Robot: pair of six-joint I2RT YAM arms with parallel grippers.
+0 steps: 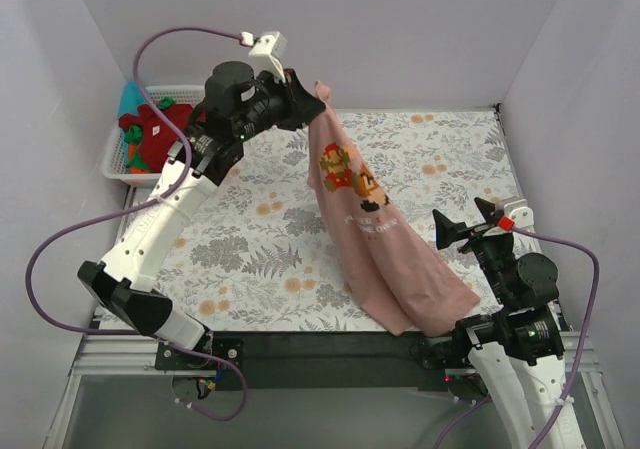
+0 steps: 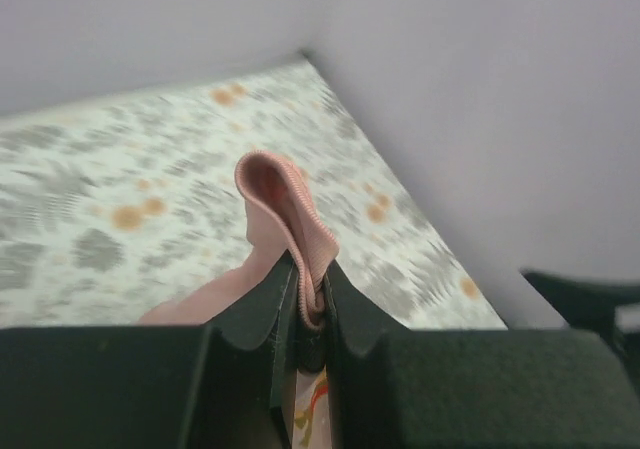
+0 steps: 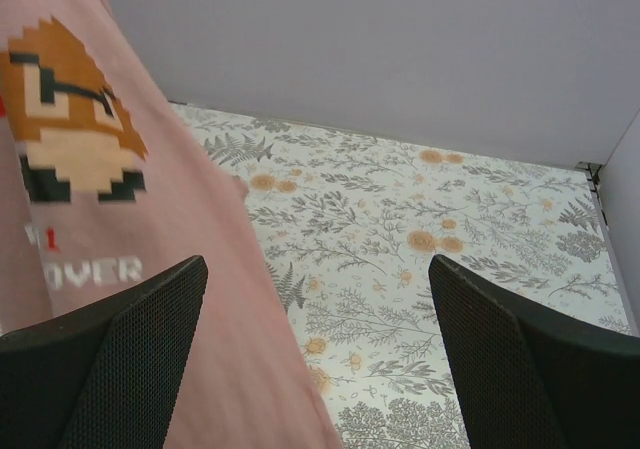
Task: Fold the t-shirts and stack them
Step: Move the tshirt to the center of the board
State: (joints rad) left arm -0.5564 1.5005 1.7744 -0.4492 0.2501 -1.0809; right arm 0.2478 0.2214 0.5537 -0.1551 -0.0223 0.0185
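Note:
A dusty-pink t-shirt [image 1: 370,229] with a pixel-art print hangs stretched from the back middle down to the front right of the table. My left gripper [image 1: 312,104] is shut on its ribbed collar [image 2: 300,224] and holds it high above the floral cloth. My right gripper [image 1: 465,227] is open and empty, to the right of the hanging shirt [image 3: 120,269], above the table. More t-shirts, dark red [image 1: 155,129] and teal [image 1: 132,97], lie bunched in the white basket [image 1: 118,169] at the back left.
The floral table cloth [image 1: 250,239] covers the table. Grey walls close in the back and both sides. The shirt's lower end rests near the front edge by the right arm's base [image 1: 500,339].

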